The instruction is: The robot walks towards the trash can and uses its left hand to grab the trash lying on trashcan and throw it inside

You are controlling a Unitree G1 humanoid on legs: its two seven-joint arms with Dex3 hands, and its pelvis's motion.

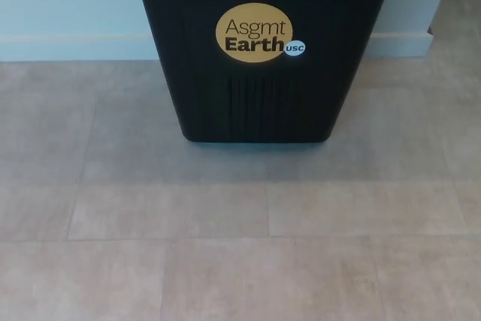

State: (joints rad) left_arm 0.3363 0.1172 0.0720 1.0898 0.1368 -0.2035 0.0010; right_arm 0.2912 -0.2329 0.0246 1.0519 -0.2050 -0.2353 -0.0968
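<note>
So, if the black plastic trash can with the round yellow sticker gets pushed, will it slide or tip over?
The black plastic trash can probably slides: it rests flat on smooth grey floor tiles. It narrows toward its base, so a high push might tip it. Its weight is unknown; the contents are hidden.

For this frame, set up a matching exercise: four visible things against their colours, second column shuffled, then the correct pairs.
Things:
1. bin
2. round sticker
3. USC badge
4. floor

Colours:
A. beige-grey tiles
B. white with dark letters
C. black
D. yellow-gold

Pairs: 1-C, 2-D, 3-B, 4-A. Neither hand is in view.
</note>
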